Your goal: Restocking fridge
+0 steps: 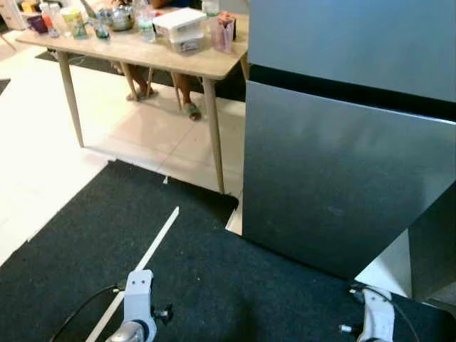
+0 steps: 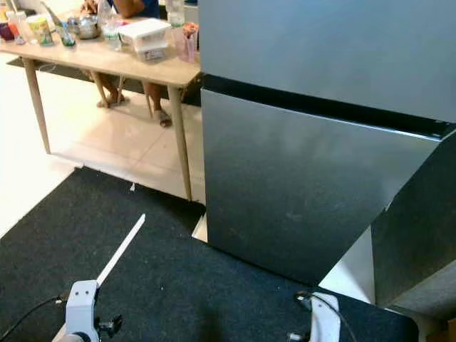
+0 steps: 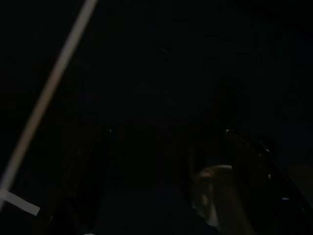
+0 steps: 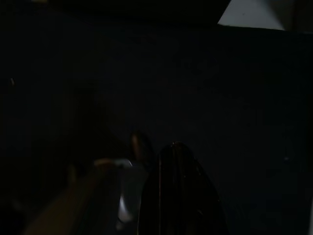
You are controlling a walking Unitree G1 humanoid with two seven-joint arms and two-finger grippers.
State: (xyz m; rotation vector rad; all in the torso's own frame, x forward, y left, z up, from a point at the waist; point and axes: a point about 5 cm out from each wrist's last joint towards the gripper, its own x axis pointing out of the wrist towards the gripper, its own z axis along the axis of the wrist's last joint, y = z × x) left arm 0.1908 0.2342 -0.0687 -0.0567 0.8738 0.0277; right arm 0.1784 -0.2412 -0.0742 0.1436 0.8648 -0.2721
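Head stereo looks down at fridge (image 1: 349, 164), carpet (image 1: 199, 278); wrist views dark

I'm facing the fridge (image 1: 342, 178), a tall grey steel two-door unit (both doors closed, a dark gap between upper and lower), standing upright at the black mat's far edge, just beside a wooden table's leg.

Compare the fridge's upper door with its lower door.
The upper door continues past the top of the picture; the lower door shows whole down to the black carpet. The upper door looks lighter grey; the lower door looks darker. A dark gap separates them. Both are plain, shut and silver.
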